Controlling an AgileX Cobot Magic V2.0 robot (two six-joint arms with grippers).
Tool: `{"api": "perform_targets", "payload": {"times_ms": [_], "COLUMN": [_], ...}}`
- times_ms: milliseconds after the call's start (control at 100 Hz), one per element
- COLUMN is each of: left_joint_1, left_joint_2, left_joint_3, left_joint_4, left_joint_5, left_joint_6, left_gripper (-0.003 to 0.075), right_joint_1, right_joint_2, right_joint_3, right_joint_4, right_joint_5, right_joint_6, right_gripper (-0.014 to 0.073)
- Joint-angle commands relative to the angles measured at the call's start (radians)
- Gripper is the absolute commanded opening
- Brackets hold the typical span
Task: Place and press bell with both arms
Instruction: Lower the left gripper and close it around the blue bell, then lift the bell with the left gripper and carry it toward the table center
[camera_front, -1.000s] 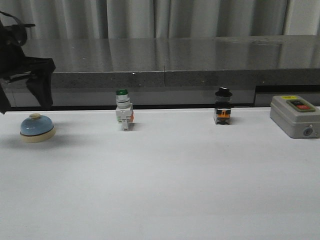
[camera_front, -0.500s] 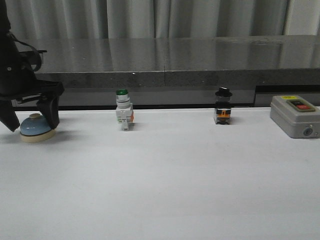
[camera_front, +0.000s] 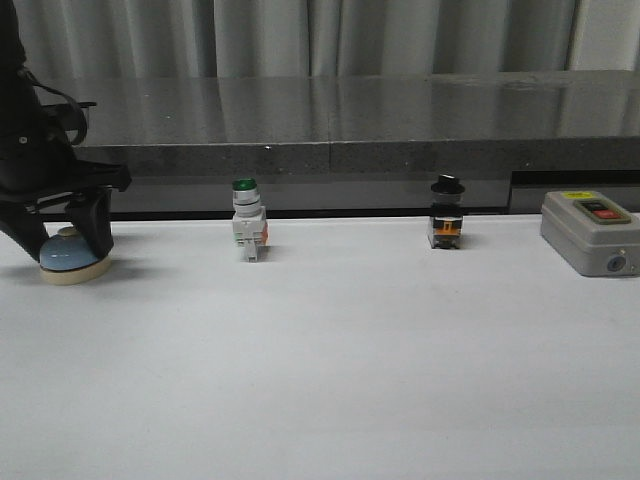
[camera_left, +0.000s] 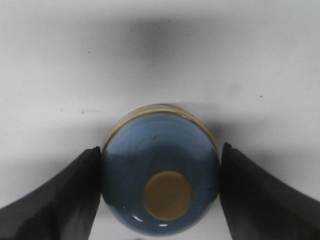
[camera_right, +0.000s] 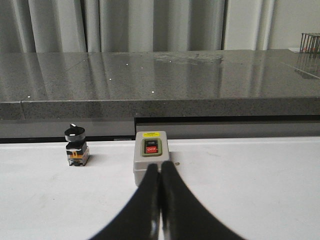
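The light-blue bell (camera_front: 72, 264) with a cream base and button stands on the white table at the far left. My left gripper (camera_front: 66, 248) is down over it, one black finger on each side. In the left wrist view the bell (camera_left: 160, 170) fills the gap of the left gripper (camera_left: 161, 152), and both fingers (camera_left: 65, 200) touch the dome's sides. My right gripper (camera_right: 160, 169) is shut and empty; it shows only in the right wrist view, held level well above the table, well short of the grey box.
A green-capped white switch (camera_front: 246, 225), a black-knob switch (camera_front: 446, 215) and a grey box with red and green buttons (camera_front: 590, 232) stand along the table's back. A dark stone ledge (camera_front: 330, 130) runs behind them. The grey box (camera_right: 151, 156) is well beyond my right fingertips.
My left arm has come down from above the table's far left onto the bell, and its fingers have closed in against the dome's sides. The bell has stayed in place.
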Motion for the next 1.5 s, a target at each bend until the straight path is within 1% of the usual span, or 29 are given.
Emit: {"api": "perform_targets", "payload": {"times_ms": [0,60,300,530,720,840,1110,1320,1490], "left_joint_1": [-0.004,-0.004,-0.007,-0.07,-0.176,-0.27,-0.471,-0.568,-0.602], "left_joint_2": [-0.056,-0.064,-0.169,-0.292,-0.336,-0.336,-0.295,-0.215,-0.156], "left_joint_3": [-0.031,-0.032,-0.032,-0.032,-0.032,-0.032,-0.032,-0.032,-0.032], "left_joint_4": [-0.006,-0.006,-0.006,-0.006,-0.006,-0.006,-0.006,-0.015,-0.017], "left_joint_5": [-0.017,-0.013,-0.007,-0.005,0.022,0.025,-0.016,-0.041,-0.058], "left_joint_6": [-0.01,-0.01,-0.01,-0.001,0.0,0.021,0.022,0.022,0.022], "left_gripper": [0.025,0.024,0.024,0.024,0.024,0.024,0.024,0.0241,0.0241], "right_joint_1": [-0.003,-0.003,-0.003,-0.003,-0.003,-0.003,-0.003,-0.003,-0.003], "right_joint_2": [-0.018,-0.018,-0.018,-0.018,-0.018,-0.018,-0.018,-0.018,-0.018], "right_joint_3": [-0.014,-0.014,-0.014,-0.014,-0.014,-0.014,-0.014,-0.014,-0.014], "right_joint_4": [-0.012,-0.012,-0.012,-0.012,-0.012,-0.012,-0.012,-0.012,-0.012], "right_joint_5": [-0.081,-0.081,-0.081,-0.081,-0.081,-0.081,-0.081,-0.081,-0.081], "right_joint_6": [-0.002,-0.002,-0.002,-0.002,-0.002,-0.002,-0.002,-0.002,-0.002], "right_gripper": [-0.006,-0.006,-0.006,-0.006,-0.006,-0.006,-0.006,-0.006,-0.006]}}
